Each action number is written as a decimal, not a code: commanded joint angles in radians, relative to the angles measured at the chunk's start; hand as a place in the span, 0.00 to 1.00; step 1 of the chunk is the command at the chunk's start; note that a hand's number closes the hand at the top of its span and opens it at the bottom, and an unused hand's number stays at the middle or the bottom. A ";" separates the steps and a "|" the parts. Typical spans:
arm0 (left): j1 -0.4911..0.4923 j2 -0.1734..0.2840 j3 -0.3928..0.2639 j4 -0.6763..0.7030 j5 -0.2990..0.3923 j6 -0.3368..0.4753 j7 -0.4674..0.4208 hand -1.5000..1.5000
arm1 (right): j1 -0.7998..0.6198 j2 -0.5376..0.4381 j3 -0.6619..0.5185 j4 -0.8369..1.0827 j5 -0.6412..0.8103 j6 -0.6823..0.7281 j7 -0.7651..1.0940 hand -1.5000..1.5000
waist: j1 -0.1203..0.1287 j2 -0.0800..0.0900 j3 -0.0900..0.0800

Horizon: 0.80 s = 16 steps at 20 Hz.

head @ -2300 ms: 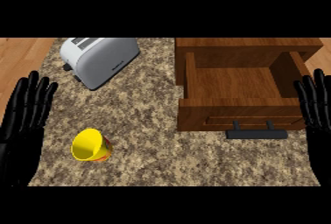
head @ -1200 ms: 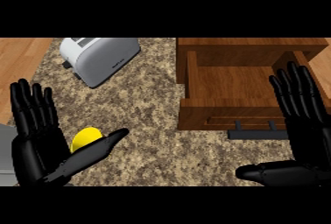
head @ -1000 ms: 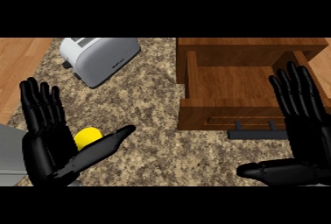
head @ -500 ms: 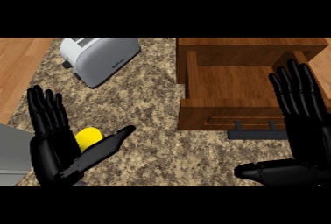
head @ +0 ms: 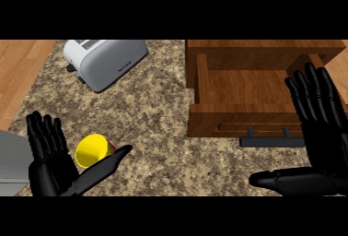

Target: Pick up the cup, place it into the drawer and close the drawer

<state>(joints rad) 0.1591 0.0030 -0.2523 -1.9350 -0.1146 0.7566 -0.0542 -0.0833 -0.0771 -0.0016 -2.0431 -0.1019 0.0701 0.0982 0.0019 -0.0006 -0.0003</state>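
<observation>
Yellow cup (head: pixel 94 150) stands beside the open left robot hand (head: pixel 53 167).

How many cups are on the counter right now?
1. The yellow cup stands upright near the counter's front left, between the open left hand's fingers and thumb. None shows in the open drawer.

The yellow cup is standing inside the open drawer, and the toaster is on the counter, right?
Not quite. The head view shows the yellow cup standing on the counter by the left robot hand, not inside the open drawer. The toaster is on the counter.
</observation>
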 commanded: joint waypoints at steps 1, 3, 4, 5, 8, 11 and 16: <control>0.024 0.005 0.103 0.085 0.112 -0.040 -0.098 0.00 | -0.015 -0.022 -0.029 0.023 -0.002 0.016 -0.008 0.00 | 0.000 0.001 0.000; 0.021 -0.003 0.090 0.126 0.134 -0.028 -0.137 0.00 | -0.037 -0.034 -0.066 0.034 -0.052 0.033 0.008 0.00 | 0.000 0.001 0.000; 0.047 -0.003 0.022 0.094 0.091 0.031 -0.116 0.00 | 0.050 0.012 -0.005 0.011 -0.002 0.025 -0.056 0.00 | -0.001 0.000 0.000; 0.064 0.005 0.100 0.097 0.135 -0.041 -0.147 0.00 | -0.003 0.007 -0.011 0.000 -0.010 0.006 0.000 0.00 | 0.000 0.000 0.000; 0.091 -0.003 0.045 0.188 0.194 -0.008 -0.255 0.00 | -0.104 -0.016 -0.039 0.004 -0.020 -0.020 0.089 0.00 | 0.002 0.000 0.000; 0.041 -0.003 0.122 0.267 0.252 -0.070 -0.291 0.00 | -0.007 0.016 0.001 -0.005 0.004 -0.004 0.024 0.00 | -0.001 0.000 0.000; 0.055 -0.003 0.109 0.382 0.328 -0.089 -0.406 0.00 | 0.032 0.001 -0.022 -0.009 -0.021 0.039 -0.014 0.00 | -0.002 0.000 0.000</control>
<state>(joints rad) 0.2277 0.0016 -0.1388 -1.6530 0.1538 0.6742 -0.3807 -0.0787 -0.0848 -0.0308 -2.0412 -0.1285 0.1011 0.1052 0.0012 -0.0004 -0.0003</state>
